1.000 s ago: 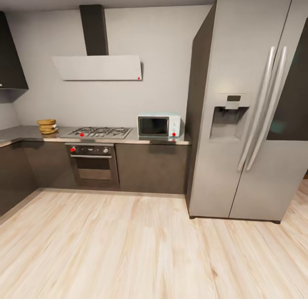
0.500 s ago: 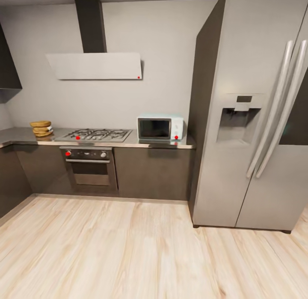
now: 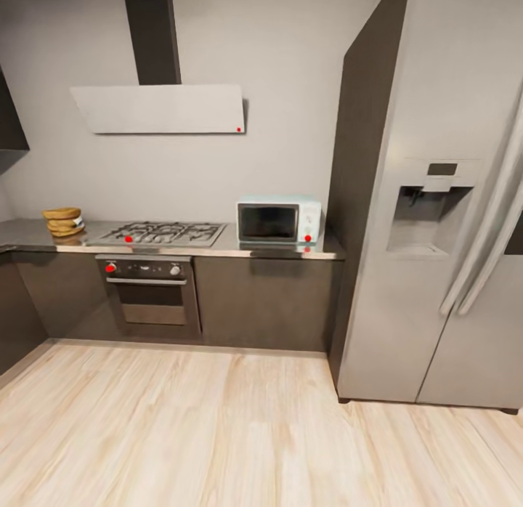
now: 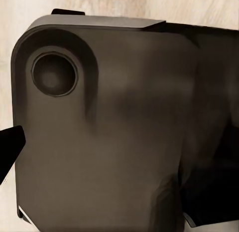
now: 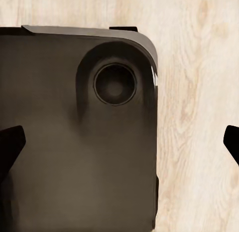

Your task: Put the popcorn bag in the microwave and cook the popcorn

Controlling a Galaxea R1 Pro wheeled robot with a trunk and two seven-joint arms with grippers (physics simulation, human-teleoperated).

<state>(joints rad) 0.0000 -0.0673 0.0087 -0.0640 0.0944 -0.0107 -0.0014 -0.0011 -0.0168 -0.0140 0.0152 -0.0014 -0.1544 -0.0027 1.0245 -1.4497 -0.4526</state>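
Note:
The popcorn bag (image 3: 64,222), a small tan ridged sack, stands at the far left of the grey countertop (image 3: 25,235) against the wall. At the countertop's right end, beside the fridge, sits the pale mint-blue microwave (image 3: 280,221) with its dark glass door shut. Both are a few metres ahead of me across the floor. In the right wrist view my right gripper (image 5: 119,142) is open, its dark fingertips (image 5: 10,142) wide apart over my own dark base. In the left wrist view my left gripper (image 4: 119,142) shows one fingertip (image 4: 9,144) far out at the side, with nothing held.
A gas hob (image 3: 163,233) with an oven (image 3: 149,289) beneath lies between the bag and the microwave, under a range hood (image 3: 160,109). A tall steel fridge (image 3: 436,202) juts out on the right. Dark cabinets (image 3: 22,303) turn the corner at left. Light wood floor (image 3: 218,427) stretches ahead.
The whole head view has shifted: the camera has come closer to the counter, so the microwave, hob and fridge look larger. Nothing in the kitchen itself has moved.

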